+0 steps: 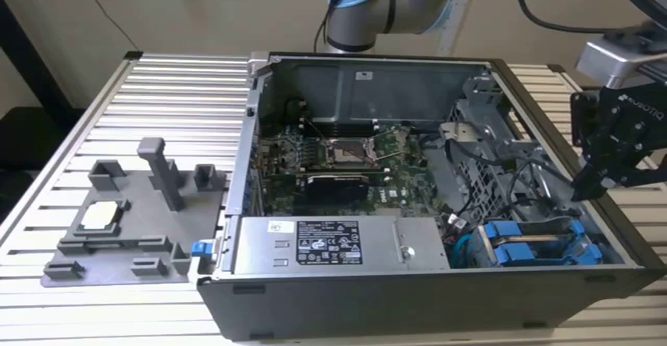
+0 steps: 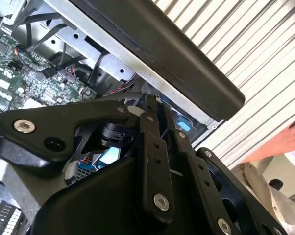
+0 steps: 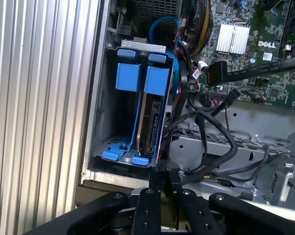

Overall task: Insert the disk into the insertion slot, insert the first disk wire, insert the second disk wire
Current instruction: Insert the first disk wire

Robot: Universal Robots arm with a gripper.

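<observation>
With fingers [image 3: 159,183] nearly together and a black cable between them, hovering just short of the disk [image 3: 150,122], already seated on edge in the slot [image 3: 101,117], straight ahead, long axis running away from the fingertips.

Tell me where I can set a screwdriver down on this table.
Bare slats of the table lie beyond the grey fixture, at the exterior view's left of the computer case. Another strip runs in front of the fixture. It is crowded around the cables, blue drive carriers and gripper at the case's near corner.
</observation>
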